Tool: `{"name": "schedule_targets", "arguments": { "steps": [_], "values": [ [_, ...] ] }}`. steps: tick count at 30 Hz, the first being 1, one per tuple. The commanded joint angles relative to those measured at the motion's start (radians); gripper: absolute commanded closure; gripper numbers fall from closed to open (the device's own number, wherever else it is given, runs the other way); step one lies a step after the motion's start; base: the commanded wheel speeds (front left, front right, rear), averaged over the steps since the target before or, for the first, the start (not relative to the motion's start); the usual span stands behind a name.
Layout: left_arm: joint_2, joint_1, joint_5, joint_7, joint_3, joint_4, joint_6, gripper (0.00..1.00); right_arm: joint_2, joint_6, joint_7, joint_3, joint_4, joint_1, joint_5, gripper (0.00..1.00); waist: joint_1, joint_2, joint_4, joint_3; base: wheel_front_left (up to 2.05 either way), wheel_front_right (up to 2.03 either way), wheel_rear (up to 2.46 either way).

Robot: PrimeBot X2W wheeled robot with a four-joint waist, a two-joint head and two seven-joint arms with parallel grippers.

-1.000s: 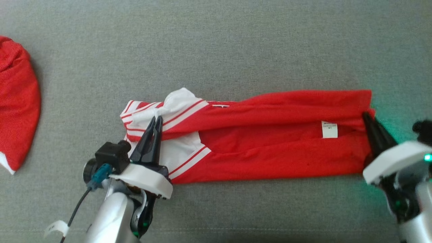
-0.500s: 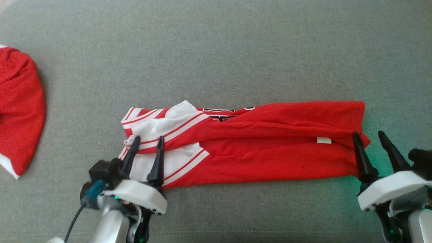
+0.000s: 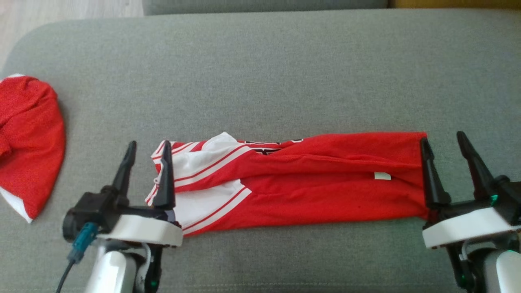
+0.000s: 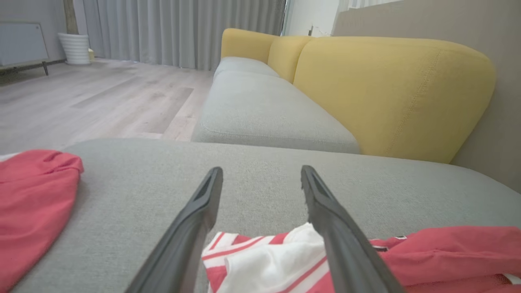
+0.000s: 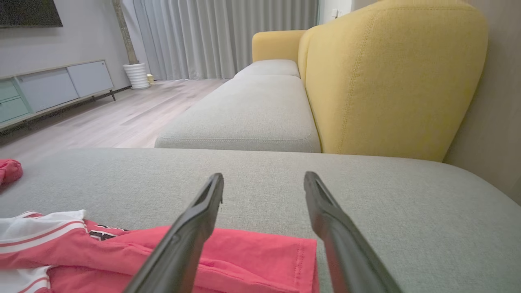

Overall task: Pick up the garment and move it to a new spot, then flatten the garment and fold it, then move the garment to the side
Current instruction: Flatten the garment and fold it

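A red garment (image 3: pixel 309 183) with white, red-striped trim lies folded into a long band across the grey cushion (image 3: pixel 260 81). Its white striped end (image 4: pixel 264 264) is at the left, its plain red end (image 5: pixel 260 256) at the right. My left gripper (image 3: pixel 148 148) is open above that left end, one finger over the fabric and one over bare cushion. At the right end my right gripper (image 3: pixel 443 140) is open too, its left finger over the garment's edge. Neither holds anything.
A second red garment (image 3: pixel 28 142) lies bunched at the cushion's left edge, also seen as red cloth (image 4: pixel 32 203). Wooden floor (image 3: pixel 61 12) shows beyond the far left corner. A yellow backrest (image 4: pixel 386 93) and another grey seat (image 5: pixel 244 114) stand ahead.
Both grippers have opened and let go of the garment's two ends, then drawn back toward me and lifted off it. The head camera has tilted, so the whole scene sits lower.
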State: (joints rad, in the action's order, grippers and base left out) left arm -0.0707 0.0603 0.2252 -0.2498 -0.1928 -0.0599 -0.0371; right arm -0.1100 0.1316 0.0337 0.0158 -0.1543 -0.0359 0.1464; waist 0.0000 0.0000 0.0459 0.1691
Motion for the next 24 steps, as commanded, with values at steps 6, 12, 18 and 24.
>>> {"name": "schedule_targets", "arguments": {
  "steps": [6, 12, 18, 24],
  "values": [
    [-0.037, -0.036, -0.036, -0.007, 0.025, 0.053, -0.018, 0.0, -0.001, -0.001, -0.005, -0.049, -0.045, -0.027, -0.02, 0.0, 0.0, 0.0, -0.007, -0.043, 0.0, 0.0, 0.0],
    [-0.044, -0.067, -0.039, 0.004, 0.015, 0.058, -0.025, 0.0, 0.005, -0.001, 0.0, -0.053, -0.039, -0.044, -0.018, 0.0, 0.0, 0.0, -0.008, -0.062, 0.0, 0.0, 0.0],
    [-0.051, -0.071, -0.038, 0.011, 0.013, 0.06, -0.03, 0.0, 0.009, -0.001, 0.005, -0.048, -0.028, -0.048, -0.01, 0.0, 0.0, 0.0, -0.004, -0.069, 0.0, 0.0, 0.0],
    [-0.052, -0.065, -0.034, 0.015, 0.007, 0.056, -0.033, 0.0, 0.011, -0.001, 0.01, -0.034, -0.006, -0.044, -0.004, 0.0, 0.0, 0.0, 0.002, -0.067, 0.0, 0.0, 0.0]
  ]
}}
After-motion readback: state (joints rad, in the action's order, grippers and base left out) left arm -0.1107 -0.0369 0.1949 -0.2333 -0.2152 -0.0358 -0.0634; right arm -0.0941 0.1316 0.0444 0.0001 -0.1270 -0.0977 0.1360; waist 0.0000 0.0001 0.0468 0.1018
